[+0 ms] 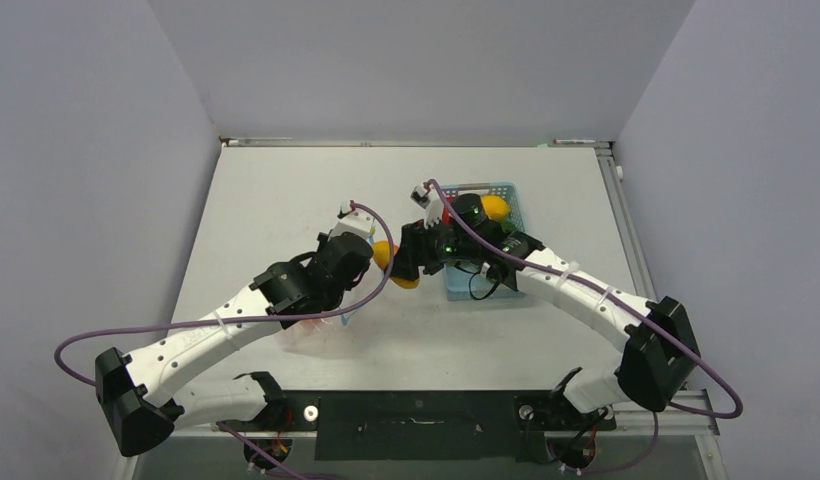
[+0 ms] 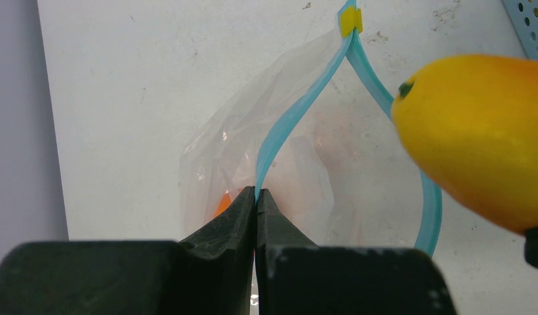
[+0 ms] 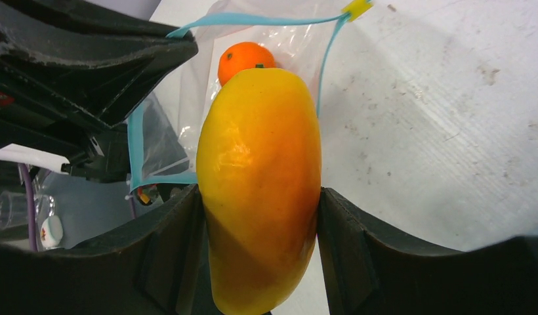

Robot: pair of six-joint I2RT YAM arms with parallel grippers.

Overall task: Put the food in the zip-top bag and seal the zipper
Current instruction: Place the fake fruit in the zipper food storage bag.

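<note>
Over a white table [image 1: 286, 200], the overhead camera shows two arms meeting mid-surface with a yellow-orange mango [image 1: 387, 254] carried between them. A light-blue basket [image 1: 486, 187] holding more toy produce [image 1: 496, 207] sits under the right arm.

At the left wrist, the left gripper [image 2: 256, 194] is pinched tight on one lip of the zipper [image 2: 296, 111], holding the zip-top bag [image 2: 217, 147] open in a loop. Its yellow slider [image 2: 350, 21] is parked at the far end, and the mango hangs just beside the opening.

At the right wrist, the right gripper [image 3: 258, 210] is clamped on the mango's flanks, its nose aimed at the mouth, where a small orange fruit [image 3: 245, 60] already lies inside.

Loading is under way and sealing has not begun. The next move, by the look of it, is to ease the mango through the loop without snagging the free lip, then let go. No brand, label or lettering is legible anywhere.
</note>
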